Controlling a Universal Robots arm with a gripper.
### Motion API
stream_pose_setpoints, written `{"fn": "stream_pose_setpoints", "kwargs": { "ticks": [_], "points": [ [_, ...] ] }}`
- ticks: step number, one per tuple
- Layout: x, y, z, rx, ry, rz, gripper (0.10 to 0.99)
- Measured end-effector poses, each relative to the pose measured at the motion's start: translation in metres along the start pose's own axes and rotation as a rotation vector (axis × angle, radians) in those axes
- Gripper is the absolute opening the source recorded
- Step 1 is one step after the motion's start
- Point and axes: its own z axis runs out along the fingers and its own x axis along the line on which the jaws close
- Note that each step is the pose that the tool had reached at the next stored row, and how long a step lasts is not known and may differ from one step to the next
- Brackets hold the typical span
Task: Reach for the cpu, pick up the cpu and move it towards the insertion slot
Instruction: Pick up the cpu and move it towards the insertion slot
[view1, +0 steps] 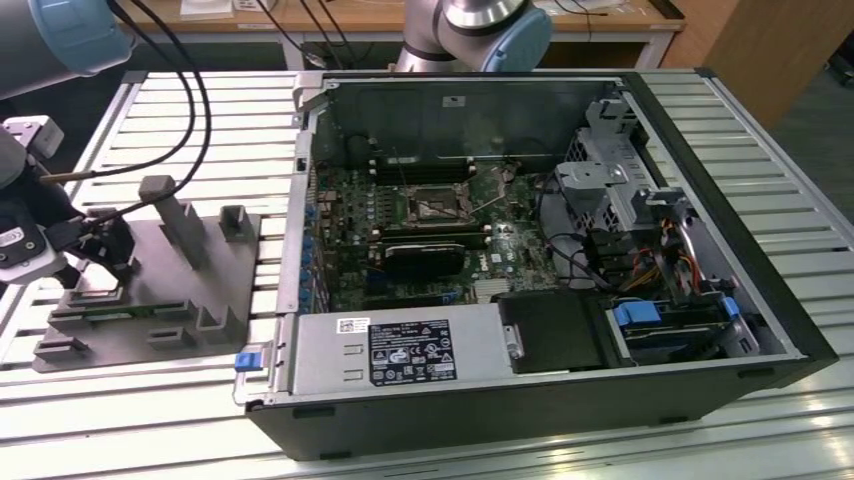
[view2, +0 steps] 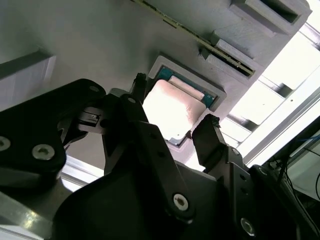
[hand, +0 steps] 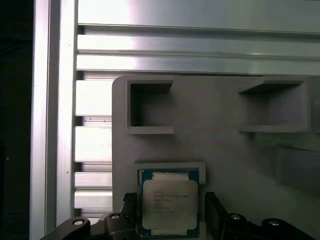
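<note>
"At the exterior view's left, what do you count?"
"One gripper (view1: 91, 255) above one grey tray (view1: 140, 345)."
"How wide is it?"
"Spread apart, gripping nothing. Its two fingers (hand: 212, 215) flank the single cpu (hand: 168, 206), which lies flat in a square pocket (hand: 170, 166) of that tray."
"And rightward?"
"One opened computer case (view1: 534, 415), holding one insertion slot (view1: 434, 207), well apart from the cpu."

In the first wrist view the gripper (hand: 170, 199) is cut off by the picture's edge, its fingers (hand: 131, 212) showing as stubs beside the cpu (hand: 169, 207); in the second wrist view its dark body hides the chip's nearer corner, and glare washes out the metal top; whether the fingers touch the chip cannot be told; in the exterior view the insertion slot (view1: 437, 208) is too small to make out inside, and the gripper covers the tray (view1: 147, 330) edge beneath it.
</note>
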Motion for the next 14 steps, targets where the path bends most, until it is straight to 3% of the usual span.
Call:
{"fn": "stream_pose_setpoints", "kwargs": {
  "ticks": [14],
  "points": [
    [0.0001,0.0000,0.0009,0.000,0.0001,0.001,0.635]
  ]
}}
